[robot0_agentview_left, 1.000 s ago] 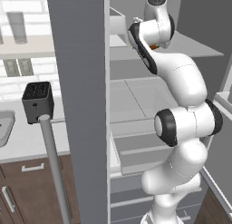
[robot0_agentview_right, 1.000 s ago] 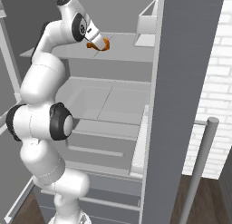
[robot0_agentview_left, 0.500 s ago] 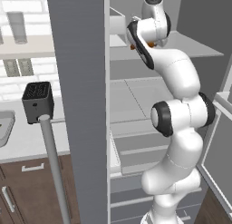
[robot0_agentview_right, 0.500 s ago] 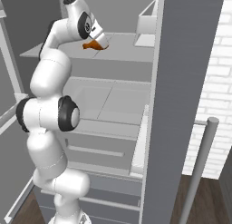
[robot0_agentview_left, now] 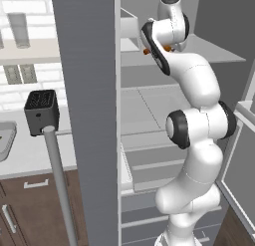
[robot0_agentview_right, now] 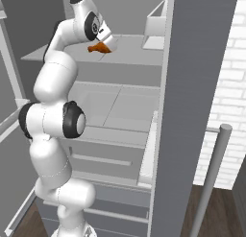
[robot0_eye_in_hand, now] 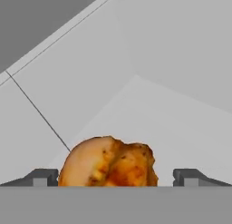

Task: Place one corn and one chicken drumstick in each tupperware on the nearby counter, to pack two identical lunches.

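Note:
An orange-brown chicken drumstick (robot0_eye_in_hand: 108,162) lies on the grey upper fridge shelf (robot0_agentview_right: 129,56). In the hand view it sits between my two dark fingertips (robot0_eye_in_hand: 43,175), with a clear gap only on the right side. My gripper (robot0_eye_in_hand: 115,177) is open around the drumstick and does not touch it. The right base view shows the drumstick (robot0_agentview_right: 98,48) poking out just under my hand, with the gripper (robot0_agentview_right: 106,41) down at it. The left base view shows only orange bits of the drumstick (robot0_agentview_left: 145,51) behind my wrist. The counter (robot0_agentview_left: 30,150) runs to the left of the fridge. The corn and the tupperware are out of view.
The open fridge door (robot0_agentview_left: 87,115) with its bar handle (robot0_agentview_left: 60,185) stands between me and the counter. A black toaster (robot0_agentview_left: 41,110) sits on the counter. An open white box (robot0_agentview_right: 156,25) sits on the inside of the door, beside the upper shelf. Drawers lie below.
The arm has straightened upward and pushed the hand further in over the shelf, bringing the fingers down around the drumstick. The drumstick has shifted and turned a little and the jaws have stayed open.

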Controlling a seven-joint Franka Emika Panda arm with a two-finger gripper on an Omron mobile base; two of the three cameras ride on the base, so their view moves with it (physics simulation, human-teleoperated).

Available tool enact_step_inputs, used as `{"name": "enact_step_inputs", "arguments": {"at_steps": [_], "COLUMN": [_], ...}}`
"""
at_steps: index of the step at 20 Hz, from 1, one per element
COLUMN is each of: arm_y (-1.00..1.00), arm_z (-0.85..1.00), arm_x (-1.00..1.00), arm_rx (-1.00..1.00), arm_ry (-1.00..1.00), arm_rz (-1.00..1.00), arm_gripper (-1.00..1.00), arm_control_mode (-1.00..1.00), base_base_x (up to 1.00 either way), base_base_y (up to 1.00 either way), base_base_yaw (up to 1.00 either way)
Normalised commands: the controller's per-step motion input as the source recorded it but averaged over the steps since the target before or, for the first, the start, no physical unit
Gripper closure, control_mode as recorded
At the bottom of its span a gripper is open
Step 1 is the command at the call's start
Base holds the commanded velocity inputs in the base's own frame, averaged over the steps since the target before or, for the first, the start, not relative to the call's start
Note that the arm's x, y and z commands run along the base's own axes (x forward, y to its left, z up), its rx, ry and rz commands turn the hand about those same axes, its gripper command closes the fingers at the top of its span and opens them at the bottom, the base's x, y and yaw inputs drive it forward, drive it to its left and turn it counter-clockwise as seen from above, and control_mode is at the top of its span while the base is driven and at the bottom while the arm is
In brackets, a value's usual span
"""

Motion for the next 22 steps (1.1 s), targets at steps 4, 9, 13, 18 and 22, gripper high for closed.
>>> {"name": "enact_step_inputs", "arguments": {"at_steps": [4,9,13,18,22], "arm_y": [0.26,0.35,0.20,-0.03,0.15], "arm_z": [-0.35,-0.40,-0.44,-0.11,0.00], "arm_x": [0.00,0.00,0.00,0.00,-0.48], "arm_rx": [0.00,0.00,0.00,0.01,0.00], "arm_ry": [0.00,0.00,0.00,-0.07,-0.17], "arm_rz": [0.00,0.00,0.00,0.00,0.02], "arm_gripper": [-1.00,-1.00,1.00,1.00,1.00], "arm_control_mode": [-1.00,-1.00,-1.00,-1.00,-1.00], "base_base_x": [0.00,0.00,0.00,0.00,0.00], "base_base_y": [0.00,0.00,0.00,0.00,0.00], "base_base_yaw": [0.00,0.00,0.00,0.00,0.00]}}
